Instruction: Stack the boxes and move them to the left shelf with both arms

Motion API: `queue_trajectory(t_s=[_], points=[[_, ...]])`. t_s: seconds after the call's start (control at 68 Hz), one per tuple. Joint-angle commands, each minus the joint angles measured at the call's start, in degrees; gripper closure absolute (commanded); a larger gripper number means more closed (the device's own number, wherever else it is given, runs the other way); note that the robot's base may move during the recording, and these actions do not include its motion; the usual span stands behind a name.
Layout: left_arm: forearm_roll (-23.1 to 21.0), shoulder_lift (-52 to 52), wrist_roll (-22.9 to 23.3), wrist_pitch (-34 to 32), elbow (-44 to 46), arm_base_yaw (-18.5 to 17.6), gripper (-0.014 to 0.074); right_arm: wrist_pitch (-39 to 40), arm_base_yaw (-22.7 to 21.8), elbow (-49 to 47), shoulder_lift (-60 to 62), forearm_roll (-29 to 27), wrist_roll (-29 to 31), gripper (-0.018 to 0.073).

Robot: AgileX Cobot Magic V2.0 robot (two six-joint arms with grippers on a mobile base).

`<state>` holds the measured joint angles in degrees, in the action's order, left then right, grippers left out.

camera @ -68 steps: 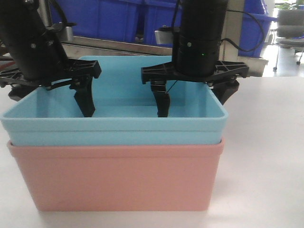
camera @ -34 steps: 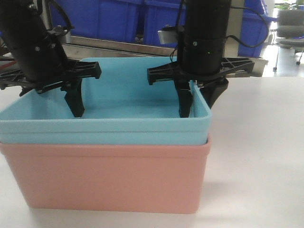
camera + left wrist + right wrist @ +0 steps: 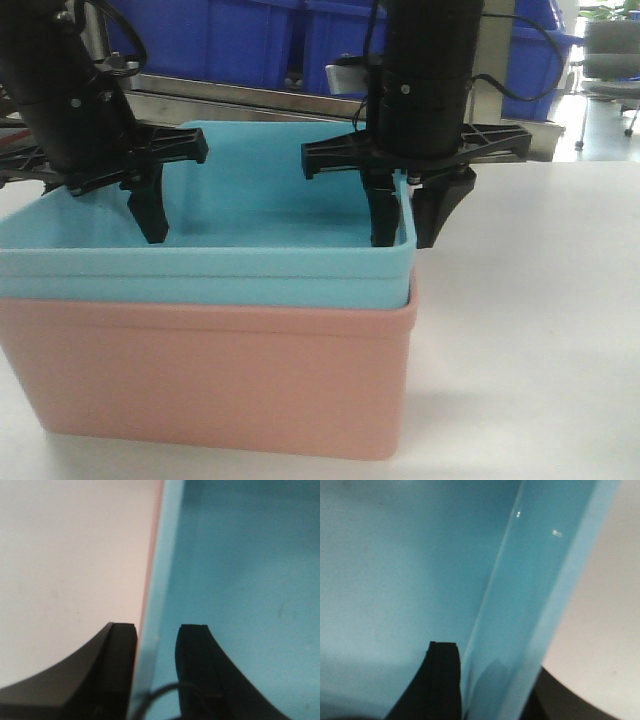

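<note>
Sliding left over the white flat worktop (image 3: 540,300) since a second ago, the light turquoise plastic bin (image 3: 250,270), nested in the salmon pink plastic bin (image 3: 200,380), now meets the front view's left edge. My right gripper (image 3: 408,232), earlier spread wide, has narrowed onto the turquoise bin's right wall.

Left wrist: my left gripper (image 3: 155,630) pinches the left wall, a finger on each side.

Right wrist: same hold, outer finger barely showing.

I judge stacking done and the carry begun. I can see the shelf.
</note>
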<state>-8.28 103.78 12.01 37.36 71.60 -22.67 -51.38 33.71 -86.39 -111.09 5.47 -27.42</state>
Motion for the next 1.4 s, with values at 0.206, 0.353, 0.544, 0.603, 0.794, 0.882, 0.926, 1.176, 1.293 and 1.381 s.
queue_trajectory(t_s=[0.206, 0.353, 0.544, 0.603, 0.794, 0.882, 0.926, 1.176, 1.293, 1.381], points=[[-2.57, -14.57, -1.29, 0.42, 0.63, -1.03, 0.0605, 4.58, 0.03, -2.58, 8.05, 6.65, -0.99, 0.0512], [-2.14, -20.17, 1.19, 0.42, 0.63, -1.03, 0.0605, 4.89, 0.08, -4.57, 9.88, 7.73, -0.99, 0.0512], [-2.14, -24.92, 2.91, 1.78, 0.63, -1.03, 0.0605, 5.21, 1.58, -9.23, 10.73, 7.73, -0.04, 0.0512], [-1.76, -25.79, 3.86, 2.45, 0.63, -1.03, 0.0605, 5.21, 2.55, -10.58, 10.73, 7.73, 0.69, 0.0512], [1.25, -27.32, 7.87, 3.54, 0.63, -2.04, 0.0605, 4.69, 5.99, -12.2, 10.8, 9.06, -1.51, 0.0505], [3.46, -27.78, 10.91, 4.83, 0.63, -3.21, 0.0605, 3.08, 7.23, -12.2, 10.86, 10.35, -5.12, 0.0505], [5.21, -27.78, 12.36, 5.71, 0.63, -4.15, 0.0605, 1.83, 8.1, -12.2, 10.86, 11.68, -6.87, 0.0505], [21.15, -27.78, 28.8, 9.23, 0.63, -11.7, 0.0605, -3.16, 15.25, -12.2, 11.07, 20.44, -14.01, 0.0505], [21.04, -27.78, 29.51, 9.26, 0.63, -13.43, 0.0605, -3.6, 17.72, -12.2, 11.86, 22.43, -16.75, 0.0505], [21.03, -27.78, 29.6, 9.35, 0.63, -14.35, 0.0605, -3.48, 18.93, -12.2, 12.53, 22.41, -17.43, 0.0505]])
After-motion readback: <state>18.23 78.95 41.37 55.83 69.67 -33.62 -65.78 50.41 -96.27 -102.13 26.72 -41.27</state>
